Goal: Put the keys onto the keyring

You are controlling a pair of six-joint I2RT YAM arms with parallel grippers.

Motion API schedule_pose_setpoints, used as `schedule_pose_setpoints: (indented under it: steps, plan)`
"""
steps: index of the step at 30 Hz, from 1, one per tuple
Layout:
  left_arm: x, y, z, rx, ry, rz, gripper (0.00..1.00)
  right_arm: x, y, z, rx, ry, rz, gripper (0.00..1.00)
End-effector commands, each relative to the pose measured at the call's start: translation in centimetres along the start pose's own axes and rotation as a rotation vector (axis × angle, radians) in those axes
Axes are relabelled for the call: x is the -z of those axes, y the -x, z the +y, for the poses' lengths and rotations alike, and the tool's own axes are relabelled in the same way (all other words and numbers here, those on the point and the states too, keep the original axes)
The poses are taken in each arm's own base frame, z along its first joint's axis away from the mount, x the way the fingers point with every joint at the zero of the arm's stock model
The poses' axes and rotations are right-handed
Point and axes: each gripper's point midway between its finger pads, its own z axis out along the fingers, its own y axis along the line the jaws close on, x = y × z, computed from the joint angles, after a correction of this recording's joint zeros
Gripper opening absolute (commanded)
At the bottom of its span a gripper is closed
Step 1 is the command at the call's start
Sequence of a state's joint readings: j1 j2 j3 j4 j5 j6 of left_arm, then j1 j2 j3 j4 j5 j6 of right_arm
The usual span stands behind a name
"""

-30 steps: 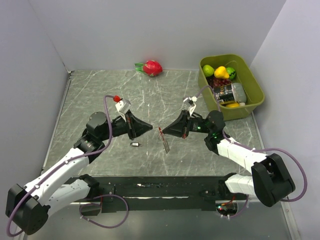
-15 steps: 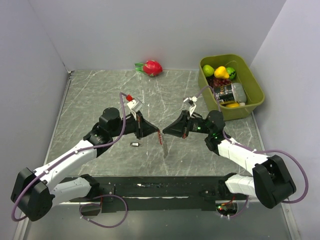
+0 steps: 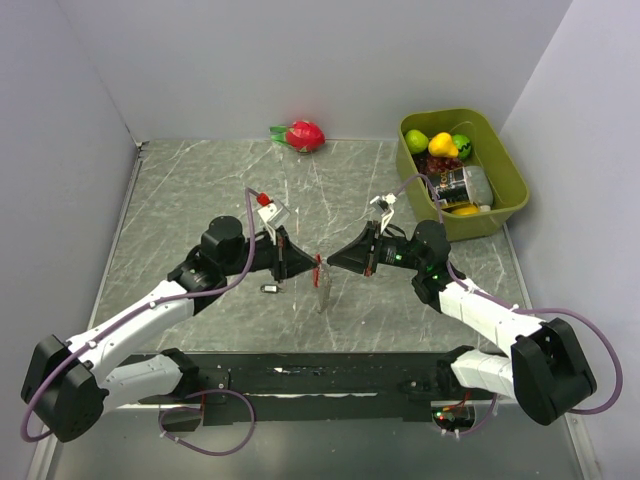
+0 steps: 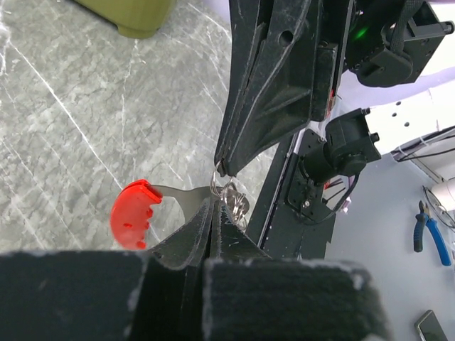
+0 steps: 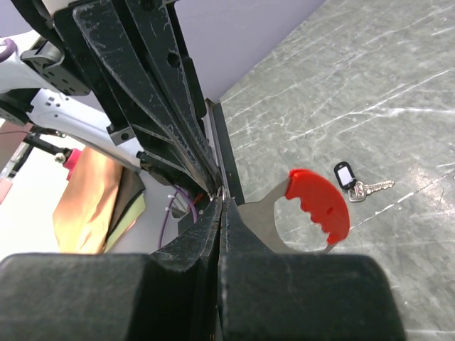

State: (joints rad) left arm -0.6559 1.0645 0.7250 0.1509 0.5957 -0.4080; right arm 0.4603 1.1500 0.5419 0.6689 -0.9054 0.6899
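- Pinching the keyring (image 3: 322, 286) from both sides is what's going on here. The two arms almost meet tip to tip over the middle of the table (image 3: 200, 200).
- The left gripper (image 3: 298, 268) comes in from the left. Its fingers (image 4: 186, 238) are squeezed fully together, and the keyring's flat silvery stem runs right into their tips, so it looks like it has a grip on it.
- The right gripper (image 3: 333, 262) comes in from the right, also clamped all the way. On its own wrist cam a thin wire ring sticks out from between its fingers (image 5: 192, 245).
- The keyring itself is up off the marble. Its red crescent sits just at the gripper tips and the silvery part dangles below them. A couple of small wire rings bunch up right in the small gap between the two tips.
- The key (image 3: 269, 289), with its little dark tag, lies flat on the table. It's left of the keyring, just on the near side of the left gripper's nose, and nothing is touching it.
- Background stuff: a red dragon fruit (image 3: 305, 134) sits against the far wall, and a green bin (image 3: 510, 195) with fruit and a can is at far right.
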Motion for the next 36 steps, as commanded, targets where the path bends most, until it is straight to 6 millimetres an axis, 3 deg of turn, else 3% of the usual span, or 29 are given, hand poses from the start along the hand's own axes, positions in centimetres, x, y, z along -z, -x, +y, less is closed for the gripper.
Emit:
schedule_pose_setpoints:
  steps: [1,21,26,32,36]
  plan:
    - [-0.2,1.3,-0.9,-0.049,-0.024,-0.021,0.01,0.0,2.3,1.4,0.075,0.025,-0.059,0.00]
    - [-2.0,0.2,-3.5,-0.076,-0.102,0.034,0.01,0.0,2.3,0.5,0.040,-0.022,-0.068,0.00]
    - [-3.0,-1.1,-3.4,-0.075,-0.080,0.091,0.01,0.0,2.3,0.4,0.039,-0.026,-0.066,0.00]
    - [-2.1,0.4,-4.2,-0.112,-0.075,0.035,0.01,0.1,2.1,1.0,0.068,0.007,-0.066,0.00]
    - [-0.6,2.7,-4.9,-0.140,-0.048,-0.050,0.11,0.3,2.1,1.7,0.102,0.041,-0.071,0.00]
